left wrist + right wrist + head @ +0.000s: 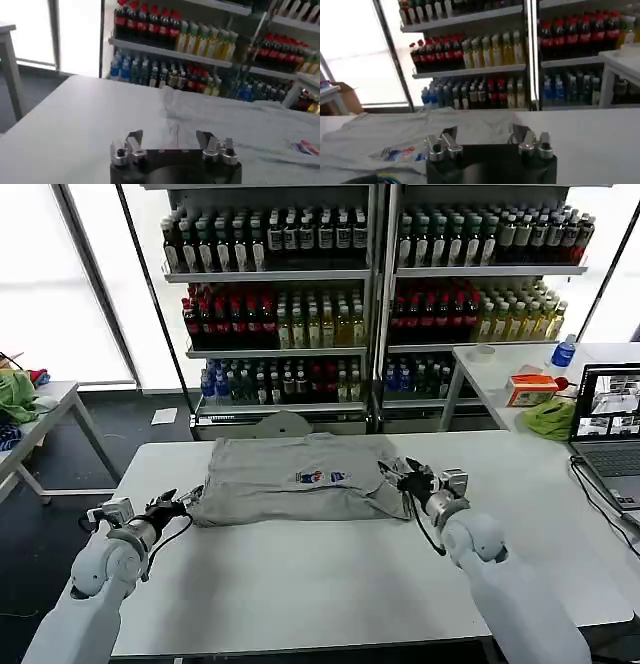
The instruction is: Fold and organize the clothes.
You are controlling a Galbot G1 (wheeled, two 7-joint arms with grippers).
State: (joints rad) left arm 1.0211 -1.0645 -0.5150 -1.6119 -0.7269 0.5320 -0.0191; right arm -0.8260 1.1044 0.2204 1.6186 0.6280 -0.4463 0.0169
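A light grey short-sleeved shirt point(300, 479) with a small colourful chest print point(322, 477) lies partly folded across the far half of the white table point(320, 579). My left gripper point(176, 505) sits open at the shirt's left edge, low over the table. In the left wrist view the left gripper point(170, 139) has its jaws wide apart with nothing between them, and the shirt point(230, 122) lies just ahead. My right gripper point(402, 478) is open at the shirt's right edge. The right wrist view shows the right gripper point(483, 134) empty, with the shirt point(390, 135) and its print point(400, 152) beside it.
Shelves of drink bottles point(370, 294) stand behind the table. A laptop point(610, 424) and its cable sit at the table's right end. A side table at the back right carries a bright green cloth point(548, 419) and an orange box point(530, 389). Another table point(50, 409) stands at the left.
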